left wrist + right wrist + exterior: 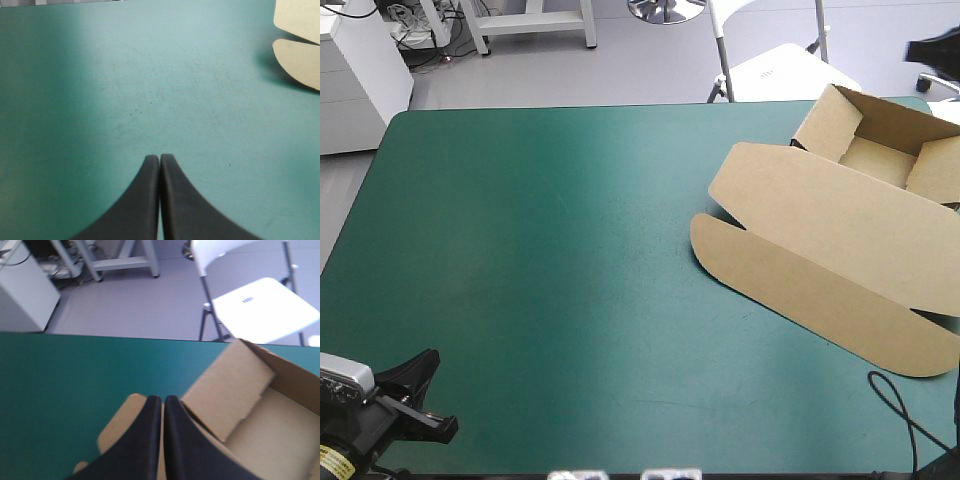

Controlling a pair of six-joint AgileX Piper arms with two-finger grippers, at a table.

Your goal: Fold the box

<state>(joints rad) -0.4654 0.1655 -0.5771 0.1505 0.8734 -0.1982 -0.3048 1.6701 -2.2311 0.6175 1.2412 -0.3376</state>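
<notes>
High view, box (pixel 820 215) at desk's (pixel 540 250) far right corner, open tray, lid flat toward the near edge, left pincer (pixel 160 157) closed and empty at the near left corner, right pincer (pixel 163 399) closed, empty, above the box.

A table (pixel 520 260) with a teal-green cover carries a brown box (pixel 820 215) at its far right corner. The tray (pixel 882 160) stands open with walls raised, and the lid (pixel 790 195) lies flat on the cover, reaching toward the table's middle.
</notes>
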